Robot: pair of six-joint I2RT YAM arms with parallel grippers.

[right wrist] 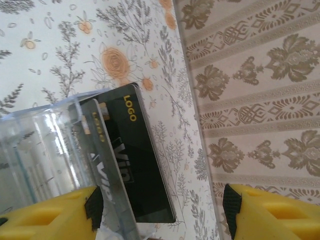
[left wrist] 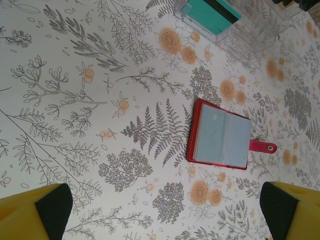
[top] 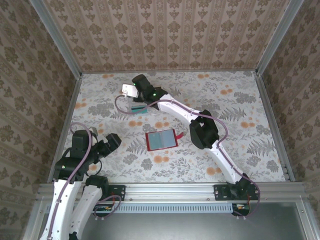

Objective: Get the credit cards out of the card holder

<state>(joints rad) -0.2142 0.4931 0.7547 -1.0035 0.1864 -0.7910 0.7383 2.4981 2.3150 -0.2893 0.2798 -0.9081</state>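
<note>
Where the flowered table (top: 235, 165) is viewed from above, the card holder (top: 161, 139) is found lying open near its middle, with the pale inner face turned up. Its long axis is laid roughly left to right, slightly tilted. The red tab (top: 179, 136) is pointed to the right, where the bend of the right arm (top: 202, 131) is held close by.

Farther back and to the left a clear box (top: 137, 108) is set, well apart from the holder, and a teal card (left wrist: 207, 12) is seen inside it. The right arm is stretched beyond that box, toward the back wall (top: 165, 35).

In the right wrist view the right gripper (right wrist: 162, 207) is shown with its fingers spread. A black card (right wrist: 142, 165) marked LOGO is stood beside the box's clear side, close to one pad (right wrist: 92, 207) and apart from the other, so it is not clamped. Whether this card is inside or outside the box cannot be told.

The left gripper (left wrist: 165, 215) is held at the near left with its fingers wide apart, and the holder is seen ahead of it.
</note>
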